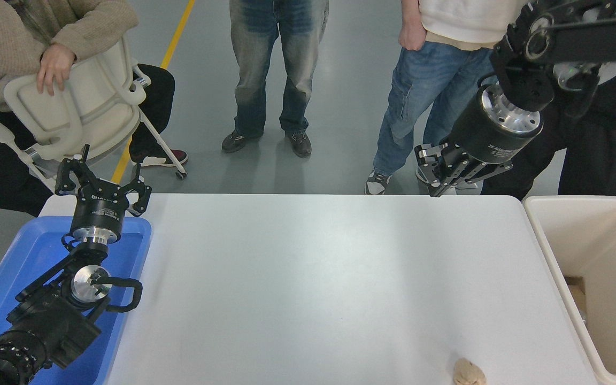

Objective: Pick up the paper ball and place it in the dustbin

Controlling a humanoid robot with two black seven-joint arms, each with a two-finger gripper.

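The paper ball (468, 372), a small tan crumpled wad, lies on the white table (308, 278) at its near edge, right of centre. The dustbin (580, 235), a cream tub with a thick rim, stands off the table's right end; something tan shows low inside it. My right gripper (433, 171) hangs high over the table's far right edge, well beyond the ball and left of the bin, shut with nothing in it. My left gripper (102, 179) is parked at the lower left above the blue tray, fingers spread open.
A shallow blue tray (30, 251) sits at the table's left end under the left arm. Three people stand along the far side. Another person sits at the far left behind a white chair (72, 101).
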